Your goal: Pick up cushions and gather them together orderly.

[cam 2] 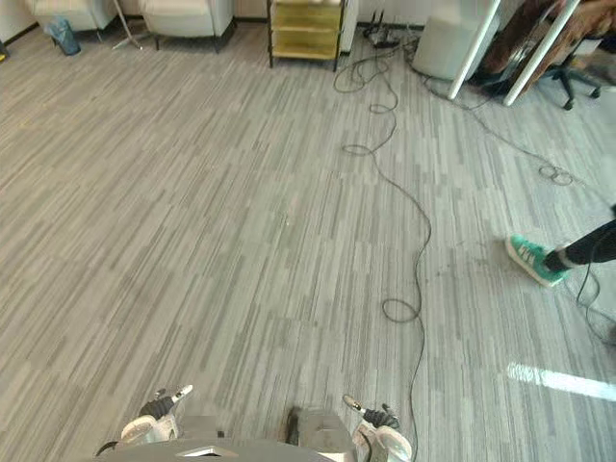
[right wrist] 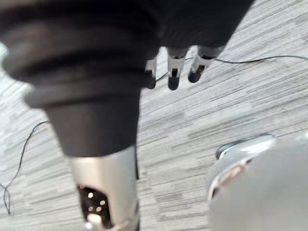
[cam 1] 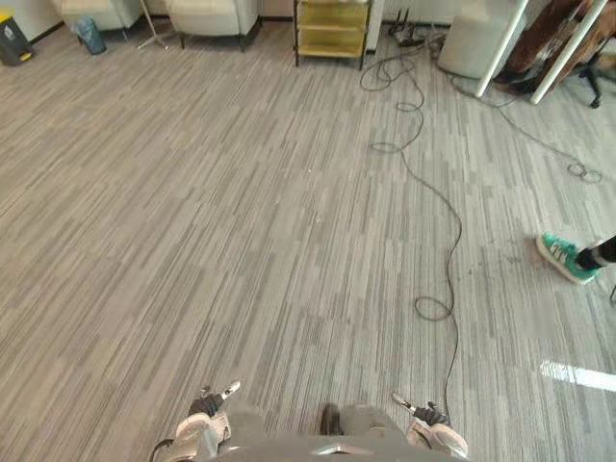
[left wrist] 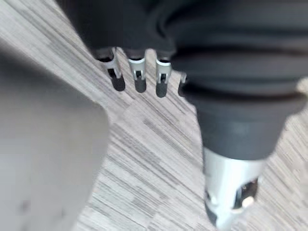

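Grey striped carpet floor (cam 1: 241,241) spreads across the whole room ahead of the robot. At the far wall stand two pale armchairs, one (cam 1: 214,17) just beside a yellow shelf unit (cam 1: 332,27) and the other (cam 1: 96,12) further left. Whether a cushion lies on either seat cannot be told. A pale rounded stool sits to the right of the shelf unit, with slanted white legs (cam 1: 500,48) in front of it. A small blue bag (cam 1: 89,37) rests on the floor near the left armchair. At the right edge a person's green shoe (cam 1: 566,258) stands on the carpet. The left hand (cam 1: 204,423) and the right hand (cam 1: 433,423) hang low at the near edge, well apart. On each the fingers (left wrist: 139,79) (right wrist: 173,74) are straight and spread over bare carpet, holding nothing.
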Controlling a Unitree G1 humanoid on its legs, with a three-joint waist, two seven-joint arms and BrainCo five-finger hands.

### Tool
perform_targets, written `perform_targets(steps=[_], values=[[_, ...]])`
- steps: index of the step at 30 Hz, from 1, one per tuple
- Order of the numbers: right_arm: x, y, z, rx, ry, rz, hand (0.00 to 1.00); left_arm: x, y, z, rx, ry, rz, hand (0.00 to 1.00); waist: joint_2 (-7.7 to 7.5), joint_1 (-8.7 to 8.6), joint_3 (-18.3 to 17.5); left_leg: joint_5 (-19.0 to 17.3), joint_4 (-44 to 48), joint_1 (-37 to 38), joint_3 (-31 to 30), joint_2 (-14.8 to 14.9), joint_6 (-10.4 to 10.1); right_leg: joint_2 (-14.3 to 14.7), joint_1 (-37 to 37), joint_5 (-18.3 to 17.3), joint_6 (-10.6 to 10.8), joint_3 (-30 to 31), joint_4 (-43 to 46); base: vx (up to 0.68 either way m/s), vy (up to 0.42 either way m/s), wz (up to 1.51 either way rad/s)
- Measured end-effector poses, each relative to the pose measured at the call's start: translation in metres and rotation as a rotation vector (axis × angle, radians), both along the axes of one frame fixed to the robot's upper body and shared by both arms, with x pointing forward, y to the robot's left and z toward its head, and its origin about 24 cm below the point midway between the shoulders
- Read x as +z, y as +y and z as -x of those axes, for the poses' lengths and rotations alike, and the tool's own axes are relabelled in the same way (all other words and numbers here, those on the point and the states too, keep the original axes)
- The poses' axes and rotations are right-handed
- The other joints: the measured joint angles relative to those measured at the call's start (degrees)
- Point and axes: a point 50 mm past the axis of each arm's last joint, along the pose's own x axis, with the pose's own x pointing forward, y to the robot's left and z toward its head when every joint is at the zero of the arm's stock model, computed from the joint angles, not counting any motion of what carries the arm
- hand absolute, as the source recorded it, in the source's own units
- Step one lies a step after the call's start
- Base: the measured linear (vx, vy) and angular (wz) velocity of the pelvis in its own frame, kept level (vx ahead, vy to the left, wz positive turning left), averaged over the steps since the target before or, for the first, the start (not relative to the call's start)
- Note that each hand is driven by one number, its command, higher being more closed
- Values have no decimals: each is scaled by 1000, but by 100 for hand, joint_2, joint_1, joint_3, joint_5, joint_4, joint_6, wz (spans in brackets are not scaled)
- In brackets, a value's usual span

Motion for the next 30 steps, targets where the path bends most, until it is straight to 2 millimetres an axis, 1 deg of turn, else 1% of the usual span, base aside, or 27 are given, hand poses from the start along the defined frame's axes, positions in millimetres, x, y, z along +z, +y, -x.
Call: perform_targets(steps=[1,2,3,4,5,6,7,8,9,10,11,12,13,14,15,16,17,18,19,20,21,22,23,26,28,29,30], values=[[0,2,-1,1,1,-8,0,0,0,-1,1,-5,-1,0,-4,28,1,-123,-152,-176,122,1,41,-22,156,57,84,55,-129,393,21,-44],[0,1,-3,-8,-2,-9,0,2,0,-3,8,-23,4,0,-3,97,3,-354,-743,-481,417,-11,148,-106,445,93,147,164,-394,429,61,-47],[0,2,-4,-10,-4,-10,0,3,1,-4,14,-33,7,0,-18,152,7,-416,-1639,-643,681,-65,237,-214,704,100,197,261,-626,571,105,-60],[0,2,-3,-10,-3,-12,0,4,1,-5,23,-41,6,0,-34,216,10,-332,-2828,-731,835,-225,248,-354,960,82,289,362,-884,620,171,-57],[0,3,-3,-7,-2,-11,0,4,0,-6,25,-47,6,0,-33,264,7,-51,-4035,-786,812,-386,170,-466,1190,22,384,400,-1099,552,182,-42],[0,3,-3,-5,-2,-11,0,4,0,-7,27,-50,5,0,-29,272,5,106,-4482,-864,742,-433,150,-505,1316,-36,455,420,-1201,702,319,-31],[-2,5,-1,-4,7,-18,0,5,1,-8,38,-62,2,0,-101,321,-40,793,-4657,-1014,610,-528,179,-612,1527,-160,556,495,-1362,622,296,-22],[-3,9,-1,1,13,-27,0,5,2,-8,43,-62,3,0,-187,353,-96,1131,-4643,-987,600,-647,404,-682,1577,-173,545,554,-1381,637,303,-18],[-4,11,2,1,25,-33,0,6,4,-9,43,-63,-3,0,-246,347,-159,1060,-4604,-988,612,-769,633,-791,1602,-131,477,586,-1347,526,241,0],[-5,18,-2,6,21,-56,0,6,8,-9,48,-61,-12,0,-380,297,-202,876,-4403,-1007,619,-889,908,-958,1524,173,376,747,-1161,653,326,10],[-6,20,-1,8,23,-59,0,6,11,-8,55,-60,-14,0,-464,324,-248,695,-4202,-980,669,-931,1026,-1048,1491,406,490,992,-965,777,400,9],[-7,21,1,6,34,-60,0,6,14,-7,58,-59,-18,0,-588,347,-291,451,-4038,-854,675,-1053,1121,-1173,1425,631,799,1196,-578,520,277,1],[-7,21,2,7,37,-59,0,6,15,-7,57,-56,-21,0,-643,358,-297,335,-4025,-744,675,-1127,1122,-1222,1388,699,911,1248,-306,612,300,-9],[-8,21,5,9,52,-58,0,3,18,-2,40,-28,-30,0,-740,358,-336,-100,-4148,-249,686,-1301,1102,-1287,878,1061,1359,1454,1272,549,253,-6],[-10,23,6,14,60,-66,0,3,20,-1,13,-15,-42,0,-771,305,-322,-261,-4205,8,681,-1365,1112,-1296,421,1501,1675,1655,2414,737,332,4],[-10,24,7,18,63,-69,0,1,22,2,-14,7,-51,0,-773,210,-293,-426,-4239,365,611,-1428,1101,-1321,-116,1655,1866,1594,3694,478,201,16],[-11,24,10,3,65,-78,0,0,22,4,-23,21,-53,0,-757,162,-285,-477,-4332,610,592,-1463,1087,-1400,-351,1612,1828,1412,4187,478,187,25],[-9,18,11,23,60,-55,0,-2,21,7,-50,44,-56,0,-682,63,-256,-503,-4724,1183,486,-1549,1070,-1583,-808,1366,1498,895,4858,444,166,25],[-8,15,10,24,52,-45,0,-3,20,8,-71,57,-59,0,-669,16,-256,-507,-5045,1554,411,-1567,1062,-1578,-1133,1098,1309,617,5028,431,146,28],[-8,13,10,17,48,-42,0,-4,18,10,-83,68,-56,0,-661,8,-251,-505,-5200,1749,351,-1567,1059,-1530,-1289,879,1227,455,4979,416,83,46],[-8,9,12,-12,49,-38,0,-5,17,11,-94,76,-54,0,-655,-49,-247,-505,-5425,2076,189,-1560,1057,-1462,-1600,467,1093,112,4602,435,7,69],[-8,5,16,-33,57,-35,0,-5,16,11,-99,78,-55,0,-626,-79,-229,-507,-5596,2313,38,-1545,1053,-1368,-1805,271,996,-136,3916,439,-24,77],[-8,4,19,-44,60,-33,0,-5,16,11,-98,82,-53,0,-603,-95,-214,-536,-5654,2406,-56,-1525,1014,-1307,-1901,243,941,-230,3488,438,-65,82],[-10,0,32,-87,84,-32,0,-6,12,11,-65,76,-41,0,-468,-112,-116,-826,-5893,2934,-413,-1393,887,-875,-2101,700,590,-266,1163,523,-153,74],[-10,-2,34,-88,89,-29,0,-6,10,13,-46,78,-31,0,-406,-144,-85,-946,-5890,3064,-512,-1311,865,-731,-2164,1050,565,-243,490,428,-194,48],[-9,-1,35,-89,86,-30,0,-8,7,17,-45,88,-25,0,-358,-193,-69,-1027,-5885,3142,-602,-1247,833,-670,-2158,1755,572,-202,66,624,-313,44],[-7,-9,34,-85,84,-7,0,-8,0,14,-29,80,-4,0,-198,-183,-65,-1008,-5806,3230,-681,-1039,805,-494,-2136,1696,412,-245,304,615,-313,33]])
